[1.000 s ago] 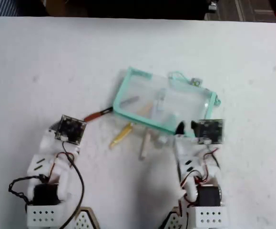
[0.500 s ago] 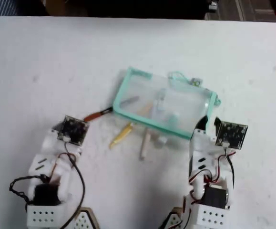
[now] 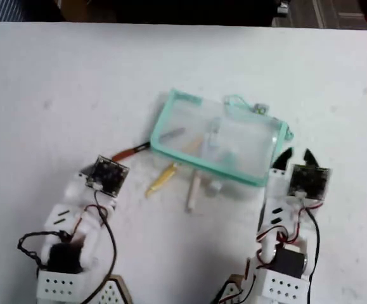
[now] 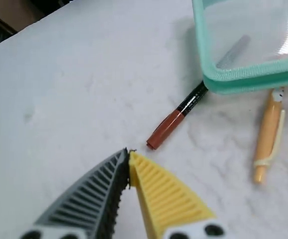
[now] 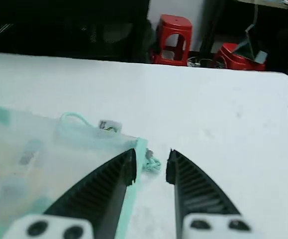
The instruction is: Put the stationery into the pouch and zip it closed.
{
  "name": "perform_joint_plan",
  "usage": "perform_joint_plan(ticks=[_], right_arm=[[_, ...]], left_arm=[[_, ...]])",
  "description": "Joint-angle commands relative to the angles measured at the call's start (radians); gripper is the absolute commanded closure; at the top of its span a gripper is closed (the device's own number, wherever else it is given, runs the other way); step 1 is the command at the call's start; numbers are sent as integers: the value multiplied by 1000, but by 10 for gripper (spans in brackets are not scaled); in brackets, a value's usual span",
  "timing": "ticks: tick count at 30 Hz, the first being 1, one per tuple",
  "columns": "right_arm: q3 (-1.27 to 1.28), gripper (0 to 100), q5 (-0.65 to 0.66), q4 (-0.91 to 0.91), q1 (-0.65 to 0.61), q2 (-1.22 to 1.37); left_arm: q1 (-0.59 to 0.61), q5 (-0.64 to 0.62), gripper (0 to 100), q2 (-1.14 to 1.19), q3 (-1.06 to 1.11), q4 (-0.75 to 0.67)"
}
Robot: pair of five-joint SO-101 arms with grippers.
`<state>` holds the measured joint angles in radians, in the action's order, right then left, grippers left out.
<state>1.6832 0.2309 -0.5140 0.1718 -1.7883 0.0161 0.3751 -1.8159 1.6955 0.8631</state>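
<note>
**At the table's middle: pouch with open room all round, right arm now off its corner**

Around the pouch (image 3: pixel 218 139) the white table (image 3: pixel 56 76) lies bare towards 12, 9 and 3 o'clock. The crowding is all along its 6 o'clock edge. A red-brown pen (image 3: pixel 130 152) meets the pouch's 8 o'clock corner. A yellow pen (image 3: pixel 161 178) and a pale pen (image 3: pixel 193 190) lie slanted just below the mint border, outside the pouch. Grey and orange shapes show through the clear wall.

A second ago the right arm was over the pouch's near edge. It has since swung out towards 3 o'clock and now sits beside the pouch's 4 o'clock corner. The left arm has crept slightly towards the pens.

The right gripper (image 5: pixel 151 159) has its jaws apart by a narrow gap and holds nothing. One jaw is over the pouch's border and the mint zipper cord (image 5: pixel 152 163) is just ahead between the tips. The left gripper (image 4: pixel 129 152) has its jaws pressed together and empty, with the tips near the red-brown pen's cap but not touching it.
</note>
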Motion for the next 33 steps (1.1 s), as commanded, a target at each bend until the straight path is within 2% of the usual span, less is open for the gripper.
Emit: perform_joint_plan(ticks=[1, 6, 10, 13, 18, 21, 24, 29, 33], right_arm=[[-35, 898, 109, -51, -62, -2], [-201, 897, 107, -189, -58, 2], [-324, 894, 117, -213, -53, 124], [-428, 896, 117, -209, -47, 318], [-660, 914, 103, -150, 31, 742], [-830, 961, 35, -154, 84, 1029], [-984, 964, -18, -156, 128, 1308], [-1204, 967, -41, -156, 137, 1687], [-1330, 967, -41, -156, 131, 1885]], left_arm=[[-21, 15, 976, -7, -3, 3], [-21, 15, 976, -7, -3, 9], [-21, 15, 976, -7, -3, 9], [-21, 15, 976, -7, -3, 9], [-21, 15, 976, -7, -3, 9], [-21, 15, 976, -7, -3, 11], [-21, 15, 976, -7, -3, 11], [-21, 15, 976, -7, -3, 11], [-21, 15, 976, -7, -3, 11]])
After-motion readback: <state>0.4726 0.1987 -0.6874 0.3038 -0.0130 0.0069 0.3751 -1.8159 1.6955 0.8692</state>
